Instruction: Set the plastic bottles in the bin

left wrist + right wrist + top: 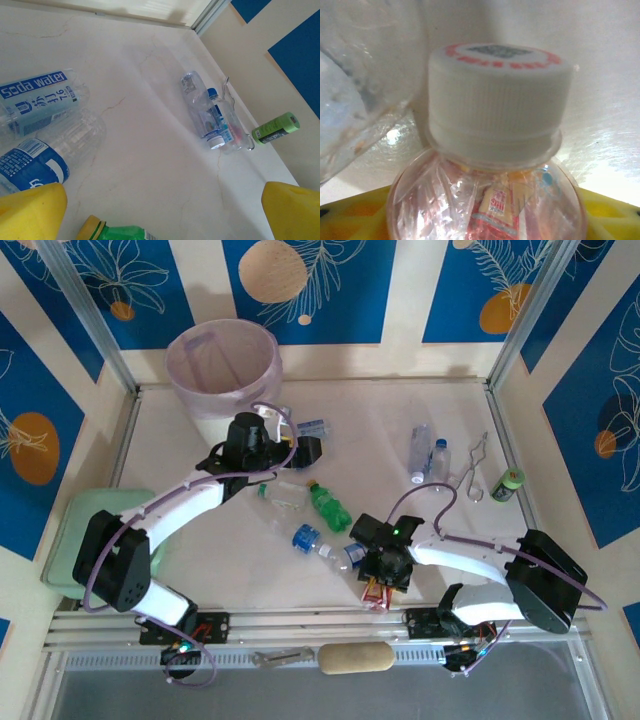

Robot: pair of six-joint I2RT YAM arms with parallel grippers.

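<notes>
- The bin [215,400] is standing at the far left corner of the table [400,410].
- The left gripper [306,448] is hovering just right of it, its yellow fingers [30,212] spread wide, nothing between them.
- A green bottle [328,506] is lying mid-table.
- The right gripper [383,585] is closing on a red-labelled bottle [492,195] near the front edge, yellow pads [350,220] at both its sides.
- Two clear bottles [428,455] are lying side by side further right.
</notes>
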